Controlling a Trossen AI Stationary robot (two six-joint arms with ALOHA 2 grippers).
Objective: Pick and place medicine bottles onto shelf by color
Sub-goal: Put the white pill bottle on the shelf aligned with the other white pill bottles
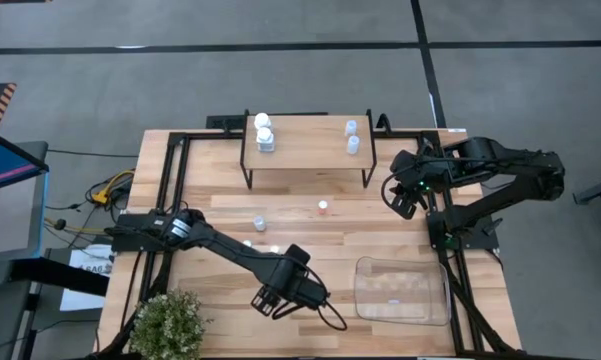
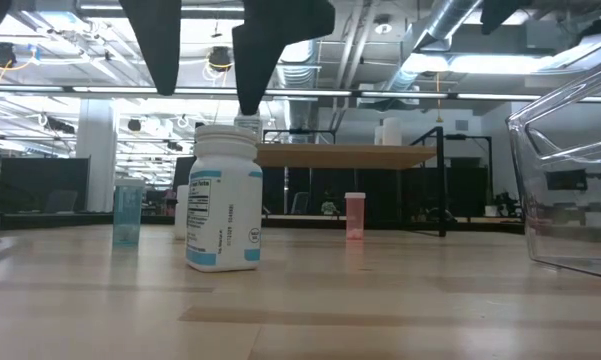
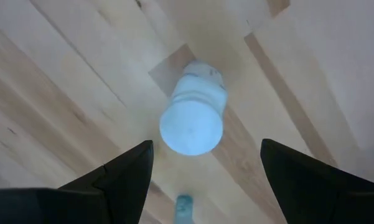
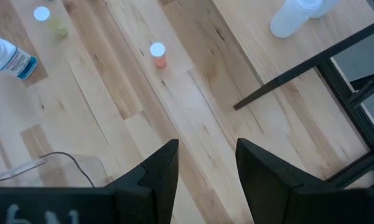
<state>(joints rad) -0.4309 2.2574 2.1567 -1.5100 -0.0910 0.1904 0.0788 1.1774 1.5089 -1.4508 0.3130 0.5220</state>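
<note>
A white medicine bottle (image 2: 223, 200) with a blue-edged label stands upright on the table near its front edge. My left gripper (image 3: 205, 165) hangs open right above it, pointing down, with one finger on either side of the cap (image 3: 191, 127) and clear of it. From overhead, the left gripper (image 1: 280, 296) hides this bottle. The shelf (image 1: 308, 158) stands at the far middle, with white bottles (image 1: 264, 131) at its left end and clear-bluish ones (image 1: 352, 136) at its right. My right gripper (image 4: 202, 171) waits open and raised, at the table's far right (image 1: 405, 196).
Loose on the table stand a clear-bluish bottle (image 2: 127, 212), an orange one (image 2: 354, 215) and another white one (image 4: 9, 59). A clear plastic tray (image 1: 401, 291) sits at the near right. A potted plant (image 1: 168, 325) fills the near left corner.
</note>
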